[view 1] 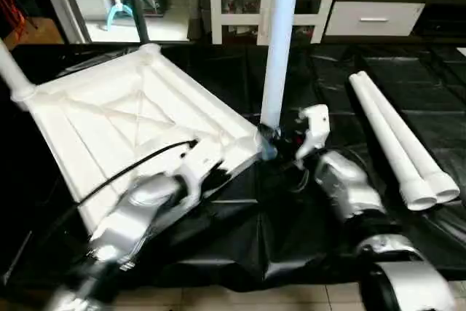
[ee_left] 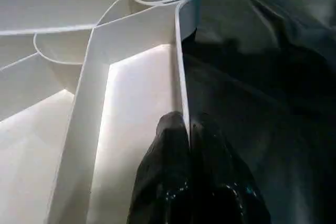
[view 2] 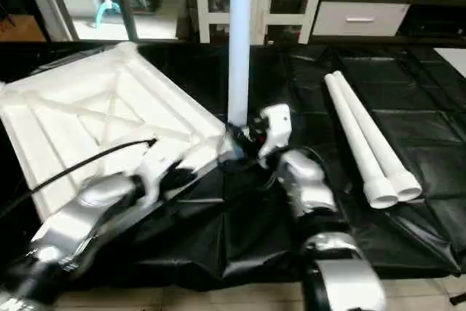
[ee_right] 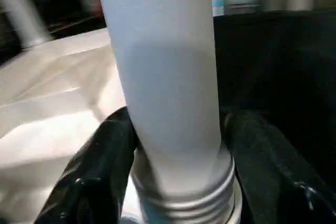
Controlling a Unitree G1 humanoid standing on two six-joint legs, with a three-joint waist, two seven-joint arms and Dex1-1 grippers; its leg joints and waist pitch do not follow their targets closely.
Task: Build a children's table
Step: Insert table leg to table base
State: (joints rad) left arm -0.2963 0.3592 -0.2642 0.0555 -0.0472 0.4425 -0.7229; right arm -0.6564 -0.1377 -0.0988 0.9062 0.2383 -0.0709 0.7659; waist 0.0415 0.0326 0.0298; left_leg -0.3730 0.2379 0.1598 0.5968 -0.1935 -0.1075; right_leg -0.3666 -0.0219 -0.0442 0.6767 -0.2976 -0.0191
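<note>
The tabletop point(view 1: 124, 125) lies upside down on a surface point(view 1: 408, 78) covered in black sheeting, its X-ribbed underside facing up. It sits on my left side, turned at an angle so that one corner points toward the middle of the scene.

At that near corner a white leg point(view 1: 280, 41) stands upright in the round socket, rising out of the top of the head views. In my right wrist view its ridged base point(ee_right: 184, 192) shows where it meets the socket.

My right gripper point(ee_right: 178, 145) is around the bottom of this leg, one black finger point(ee_right: 89, 171) on each side and pressed against it, so it holds the leg just above the ridges.

My left gripper point(ee_left: 190, 129) is at the tabletop's outer edge, a little way along from that same corner. Its two fingers point(ee_left: 163, 161) are closed narrow on the thin upright rim wall, one inside it and one outside.

A second leg point(view 1: 13, 74) stands in the far left corner socket, leaning outward and cut off by the picture's edge.

Two more legs point(view 1: 397, 140) lie side by side, touching, on the black sheeting to my right, well apart from the tabletop, their wider open ends nearest me.
</note>
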